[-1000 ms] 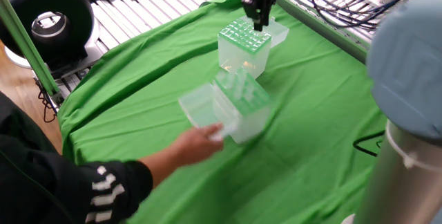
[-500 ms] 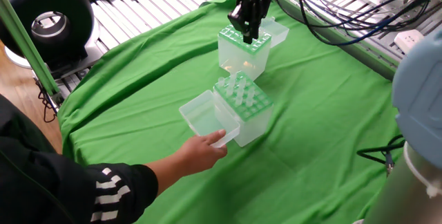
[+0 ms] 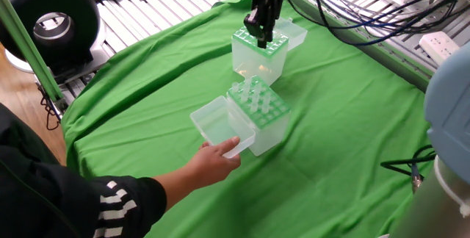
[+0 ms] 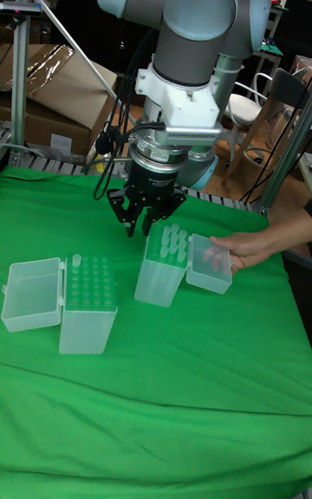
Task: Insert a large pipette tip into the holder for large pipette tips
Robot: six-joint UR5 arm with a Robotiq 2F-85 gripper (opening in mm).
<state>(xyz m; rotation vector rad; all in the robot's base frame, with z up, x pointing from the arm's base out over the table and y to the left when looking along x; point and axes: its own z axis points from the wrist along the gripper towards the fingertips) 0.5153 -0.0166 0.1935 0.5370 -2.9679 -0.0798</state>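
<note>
Over a green-draped counter (image 3: 147,91), the UR5's end effector (image 3: 261,41) hangs high between a box of tips and the holder for large pipette tips (image 3: 258,54), the translucent box with the bright green grid top, whose clear lid is folded back on the far side so that the holes lie exposed. The dark fingers point down, the pose an insertion calls for. They stand narrow, close together. Whether a large pipette tip is pinched between them cannot be told, since no pale cone can be made out against the green plate in either view.

Nearer the fixed camera, and apart from the holder, sits the second box (image 3: 261,117), bristling with clear tips, with its lid (image 3: 215,120) swung open to one side. A person's hand (image 3: 213,159), in a dark sleeve with white stripes, rests on that lid, apparently to keep the box from sliding.

Seen from the tall fixed view, the end effector (image 4: 147,223) hovers between the holder (image 4: 87,308) and the box of tips (image 4: 163,269), with the hand (image 4: 247,248) reaching in from the right edge.
</note>
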